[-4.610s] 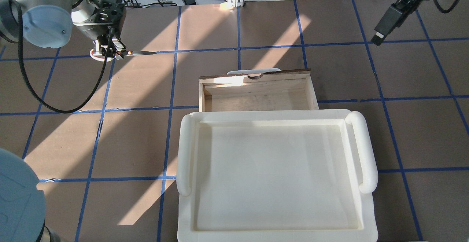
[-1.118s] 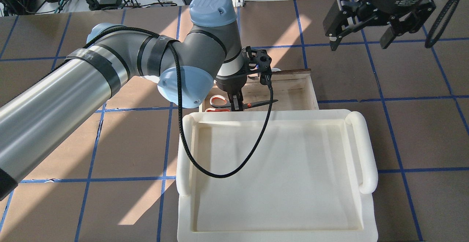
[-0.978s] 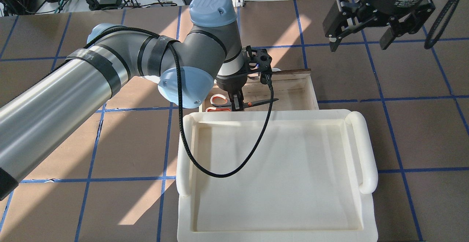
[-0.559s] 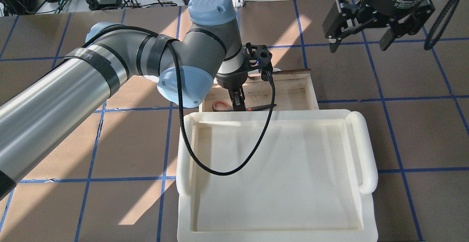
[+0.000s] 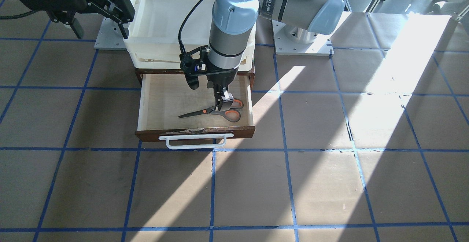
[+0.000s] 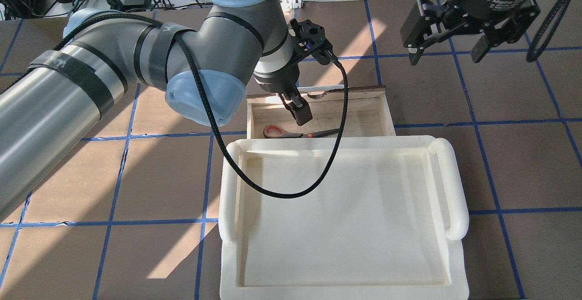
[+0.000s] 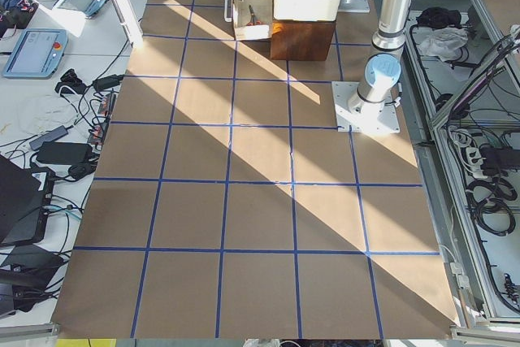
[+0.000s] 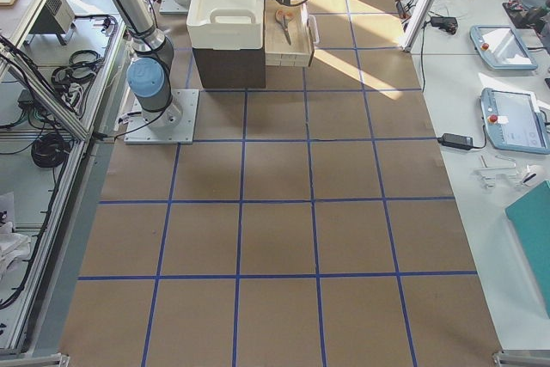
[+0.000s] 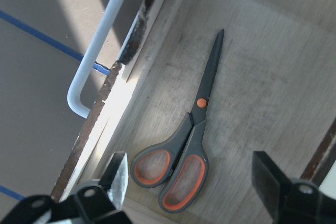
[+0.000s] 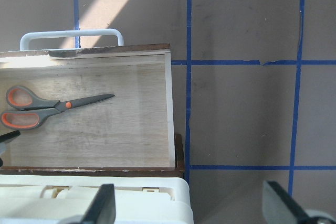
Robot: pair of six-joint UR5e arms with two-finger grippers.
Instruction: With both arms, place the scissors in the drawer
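The scissors (image 5: pixel 220 113) lie flat on the floor of the open drawer (image 5: pixel 194 131), grey handles toward my left and blades toward my right. They also show in the overhead view (image 6: pixel 291 132) and both wrist views (image 9: pixel 191 145) (image 10: pixel 47 106). My left gripper (image 6: pixel 300 111) hangs open just above the scissors' handles, fingers apart and clear of them (image 9: pixel 191 182). My right gripper (image 6: pixel 445 57) is open and empty, high above the table beyond the drawer's right end.
A white plastic tray (image 6: pixel 454 186) sits on top of the cabinet right behind the drawer. The drawer's white bar handle (image 5: pixel 198 141) faces away from me. The left arm's black cable (image 6: pixel 336 122) loops over the drawer and tray.
My left arm carried the scissors from the far left of the table, lowered them into the drawer, let go, and has lifted. The right gripper has also moved.
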